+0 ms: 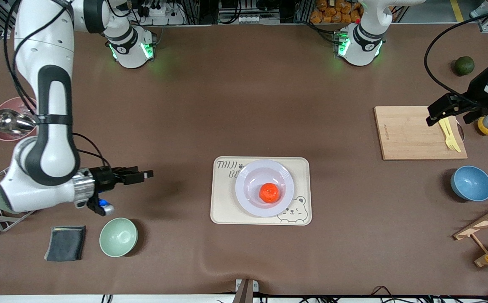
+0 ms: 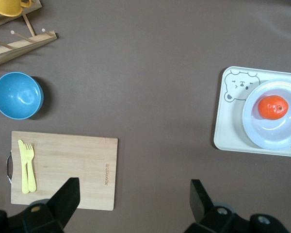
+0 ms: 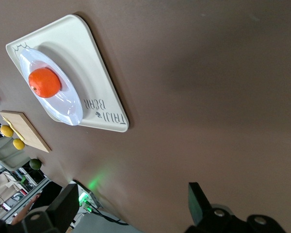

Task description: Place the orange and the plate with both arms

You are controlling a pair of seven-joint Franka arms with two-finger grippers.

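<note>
The orange (image 1: 269, 192) lies in the pale lavender plate (image 1: 252, 174), which stands on the cream bear tray (image 1: 222, 210) in the middle of the table. Both also show in the left wrist view, orange (image 2: 273, 107) and plate (image 2: 262, 138), and in the right wrist view, orange (image 3: 44, 82) and plate (image 3: 68, 111). My left gripper (image 1: 439, 112) is open and empty over the wooden cutting board (image 1: 408, 132). My right gripper (image 1: 142, 174) is open and empty over bare table toward the right arm's end, apart from the tray.
A yellow fork and knife (image 1: 449, 134) lie on the board. A blue bowl (image 1: 471, 183), a wooden rack (image 1: 486, 229) with a yellow cup, a dark green fruit (image 1: 464, 65) and a lemon (image 1: 486, 126) are at the left arm's end. A green bowl (image 1: 118, 237), grey cloth (image 1: 65, 243) and ladle (image 1: 10, 121) are at the right arm's end.
</note>
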